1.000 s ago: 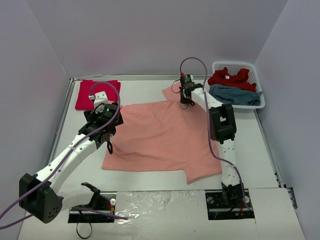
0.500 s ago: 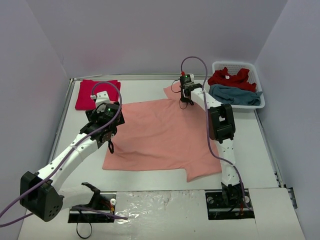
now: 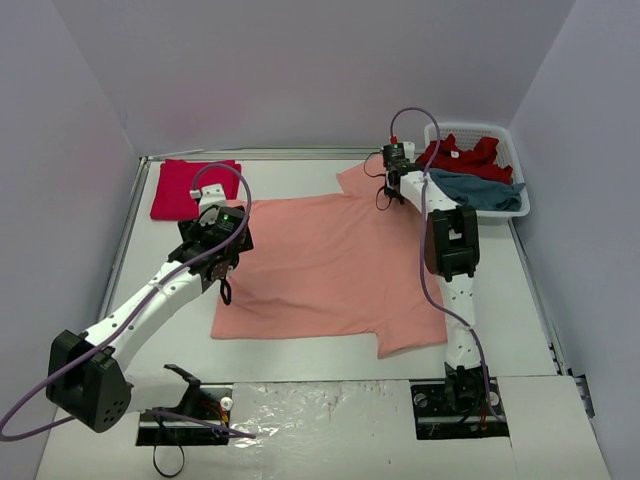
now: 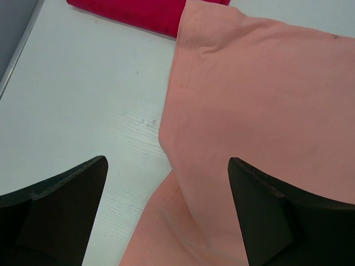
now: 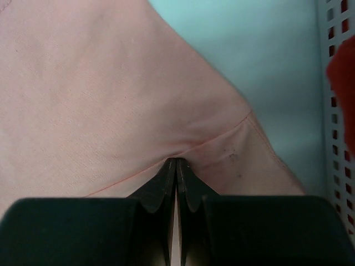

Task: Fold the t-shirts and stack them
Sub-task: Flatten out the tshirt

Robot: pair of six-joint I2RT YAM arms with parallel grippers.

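A salmon-orange t-shirt (image 3: 325, 265) lies spread flat in the middle of the table. My right gripper (image 3: 386, 193) is shut on its far right sleeve seam (image 5: 222, 138), close beside the basket, with the cloth pulled taut. My left gripper (image 3: 224, 290) is open and hovers over the shirt's left edge (image 4: 172, 133), with nothing held between its fingers (image 4: 66, 199). A folded crimson t-shirt (image 3: 192, 186) lies at the far left and also shows in the left wrist view (image 4: 138, 14). A red tee (image 3: 460, 157) and a teal-blue tee (image 3: 470, 190) lie in the basket.
The white slotted basket (image 3: 520, 205) stands at the far right, and its wall shows in the right wrist view (image 5: 327, 66). A raised table rim (image 3: 130, 230) runs along the left side. Walls enclose the table on three sides.
My right gripper has moved right and farther away with the sleeve, dragging the salmon shirt toward the basket. My left gripper has shifted slightly right and forward along the shirt's left edge.
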